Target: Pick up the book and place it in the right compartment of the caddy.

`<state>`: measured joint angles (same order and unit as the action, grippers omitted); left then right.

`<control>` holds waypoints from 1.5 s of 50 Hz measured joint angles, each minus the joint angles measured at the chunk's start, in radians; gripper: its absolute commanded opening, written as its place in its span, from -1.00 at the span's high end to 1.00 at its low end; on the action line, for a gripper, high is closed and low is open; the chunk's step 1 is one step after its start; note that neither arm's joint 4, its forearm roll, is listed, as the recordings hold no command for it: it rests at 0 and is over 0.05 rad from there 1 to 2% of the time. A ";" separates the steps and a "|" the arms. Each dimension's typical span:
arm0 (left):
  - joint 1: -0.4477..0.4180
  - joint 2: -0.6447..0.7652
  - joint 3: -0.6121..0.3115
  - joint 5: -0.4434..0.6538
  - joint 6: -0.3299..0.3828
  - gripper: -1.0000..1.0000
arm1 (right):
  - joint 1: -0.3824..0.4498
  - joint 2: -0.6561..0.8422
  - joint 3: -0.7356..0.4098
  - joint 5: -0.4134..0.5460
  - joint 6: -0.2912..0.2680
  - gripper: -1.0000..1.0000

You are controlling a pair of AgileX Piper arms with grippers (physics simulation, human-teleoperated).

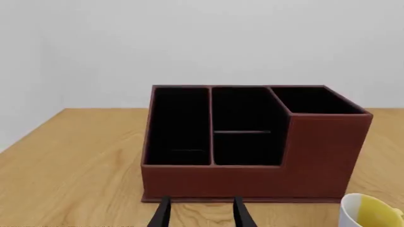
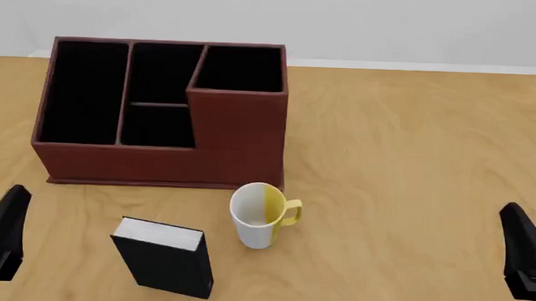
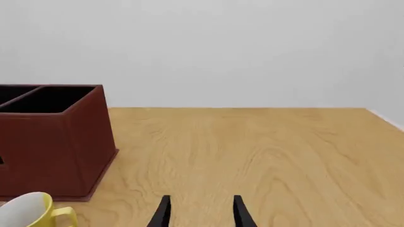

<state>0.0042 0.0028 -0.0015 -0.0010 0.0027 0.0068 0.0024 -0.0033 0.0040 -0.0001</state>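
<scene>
A: What is the surface like?

B: A pale wood-grain worktop (image 2: 411, 162), with a plain white wall behind its far edge. The light is flat and even.

A: And the hands?

B: The left hand (image 1: 200, 213) and the right hand (image 3: 200, 212) both hover low at the near edge, well apart. Each has its fingers parted with bare worktop between them, holding nothing.

A: Where is the book?

B: The book (image 2: 165, 255) stands upright, white page edge up, just ahead of the left hand and a little toward the right one. The white-and-yellow mug (image 2: 258, 214) is near it, further toward the right hand.

A: And the caddy?

B: The caddy (image 2: 160, 161) sits beyond both, straight ahead of the left hand. Its right compartment (image 2: 242, 69), the tall-walled cell, is at the corner nearest the right hand's side.
</scene>
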 measured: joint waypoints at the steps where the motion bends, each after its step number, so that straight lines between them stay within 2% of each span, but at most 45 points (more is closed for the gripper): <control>1: -0.001 0.001 0.000 0.000 -0.001 -1.00 | 0.000 0.001 -0.001 0.000 -0.001 -1.00; 17: -0.010 0.028 -0.002 -0.020 -0.016 -1.00 | 0.030 0.048 -0.025 -0.015 -0.035 -1.00; 25: -0.014 0.031 -0.003 -0.021 -0.017 -1.00 | 0.092 0.080 -0.077 0.019 -0.067 -1.00; 37: -0.023 0.019 0.000 -0.005 -0.012 -1.00 | 0.236 0.139 -0.225 0.148 -0.115 -1.00; 48: -0.021 0.006 0.001 0.009 -0.009 -1.00 | 0.394 0.227 -0.317 0.209 -0.150 -1.00; 61: -0.014 0.000 0.001 0.014 -0.012 -1.00 | 0.575 0.330 -0.379 0.224 -0.162 -1.00; 75: -0.005 -0.002 0.001 0.016 -0.012 -1.00 | 0.758 0.454 -0.418 0.179 -0.163 -1.00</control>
<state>-0.0010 0.0012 -0.0005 0.0146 -0.0088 0.7650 0.4564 -0.4209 0.1835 -0.1631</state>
